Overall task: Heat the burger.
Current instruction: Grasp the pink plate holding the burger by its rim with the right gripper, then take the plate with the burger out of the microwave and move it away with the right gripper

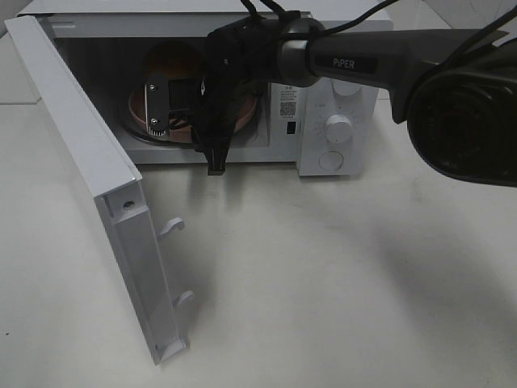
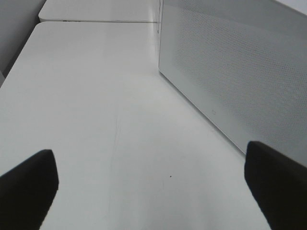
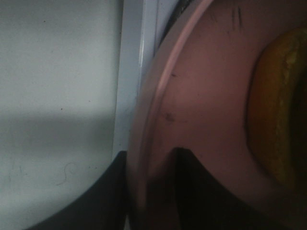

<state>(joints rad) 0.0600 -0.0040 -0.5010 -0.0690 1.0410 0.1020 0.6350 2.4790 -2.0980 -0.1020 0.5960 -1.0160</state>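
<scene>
The burger (image 1: 172, 61) sits on a pink plate (image 1: 136, 107) inside the open microwave (image 1: 339, 89). In the right wrist view the burger's brown bun and green lettuce (image 3: 280, 110) lie on the plate (image 3: 201, 96). My right gripper (image 1: 212, 152) reaches into the microwave cavity. Its fingers grip the plate's near rim from both sides in the right wrist view (image 3: 144, 191). My left gripper (image 2: 153, 191) is open and empty, low over the white table (image 2: 96, 96) beside the door's perforated panel (image 2: 240, 72). It is out of the exterior view.
The microwave door (image 1: 81, 162) stands swung wide open to the left, its latch hooks (image 1: 174, 226) pointing right. The control panel with knobs (image 1: 338, 129) is on the microwave's right side. The right arm (image 1: 363, 56) crosses above the panel.
</scene>
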